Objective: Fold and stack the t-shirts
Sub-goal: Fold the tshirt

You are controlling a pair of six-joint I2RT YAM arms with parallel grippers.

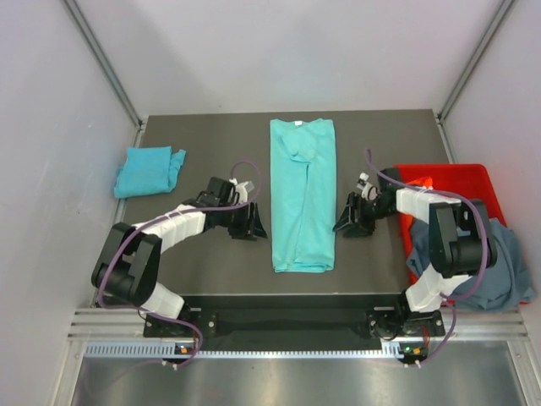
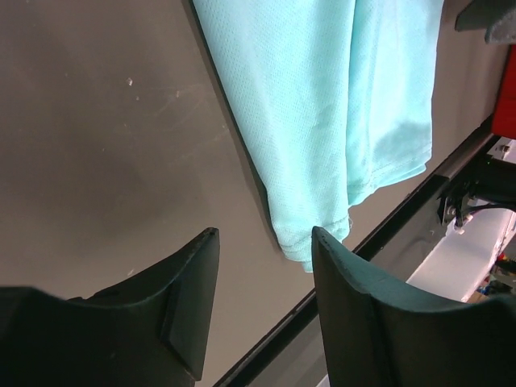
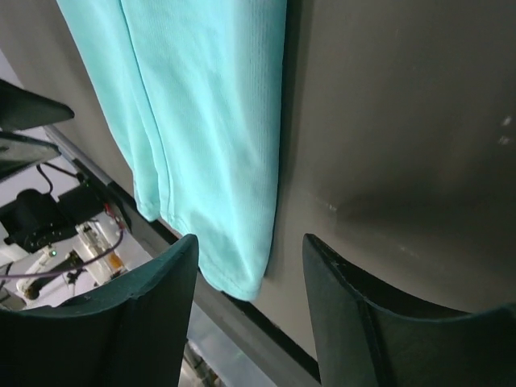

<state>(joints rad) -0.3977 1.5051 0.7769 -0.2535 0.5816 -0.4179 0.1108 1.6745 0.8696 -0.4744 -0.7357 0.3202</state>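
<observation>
The mint-teal t-shirt (image 1: 303,194) lies in the middle of the table, folded lengthwise into a long narrow strip; it also shows in the left wrist view (image 2: 322,113) and the right wrist view (image 3: 201,121). The cyan-blue t-shirt (image 1: 149,170) lies folded at the far left. The slate grey-blue t-shirt (image 1: 499,262) hangs crumpled over the red crate (image 1: 452,179). My left gripper (image 1: 254,224) is open and empty just left of the strip. My right gripper (image 1: 347,222) is open and empty just right of it. Both hover low over the table near the strip's near half.
The red crate stands at the table's right edge. The dark table (image 1: 211,135) ends in a front edge (image 1: 279,296) close to the strip's near end. Grey walls enclose the left, back and right.
</observation>
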